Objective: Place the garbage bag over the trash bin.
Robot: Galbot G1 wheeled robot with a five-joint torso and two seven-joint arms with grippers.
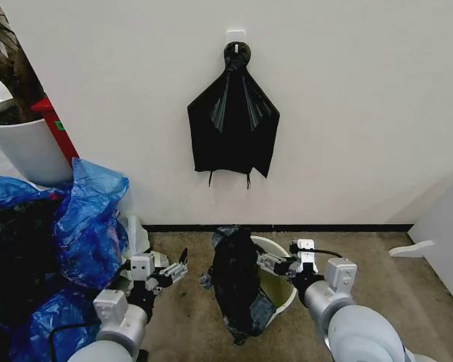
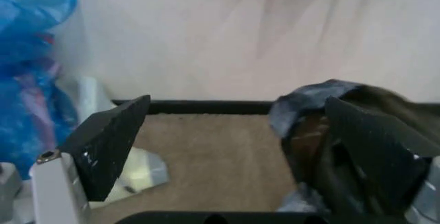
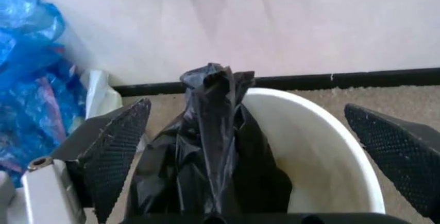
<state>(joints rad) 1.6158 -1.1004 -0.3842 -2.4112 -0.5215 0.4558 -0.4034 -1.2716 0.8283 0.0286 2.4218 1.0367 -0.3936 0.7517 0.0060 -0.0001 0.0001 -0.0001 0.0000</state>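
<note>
Closest to me, my left gripper [image 1: 168,273] hangs low over the brown floor [image 1: 408,286], fingers spread wide with nothing between them. In the left wrist view one dark pad [image 2: 110,144] stands apart from the other, and the crumpled black plastic sits just behind the far pad. My right gripper [image 1: 278,264] is on the other side, over the trash bin [image 1: 281,279], its fingers also parted and empty — the right wrist view shows them straddling the bin's white rim [image 3: 343,152] without touching the bag.

Between the two grippers stands the garbage bag [image 1: 238,283]. It is bunched into a tall, narrow column, long axis roughly upright, draped against the left side of the bin's rim, with its lower end trailing onto the floor toward me. Its mouth is not spread over the rim, so I judge the task barely begun.

The bag lies to the right of my left gripper and to the left of my right one; the right looks slightly nearer, almost over it.

Farther out, blue plastic bags [image 1: 83,219] are heaped at my left, and a black bundle [image 1: 232,124] hangs on the white wall [image 1: 362,113].
</note>
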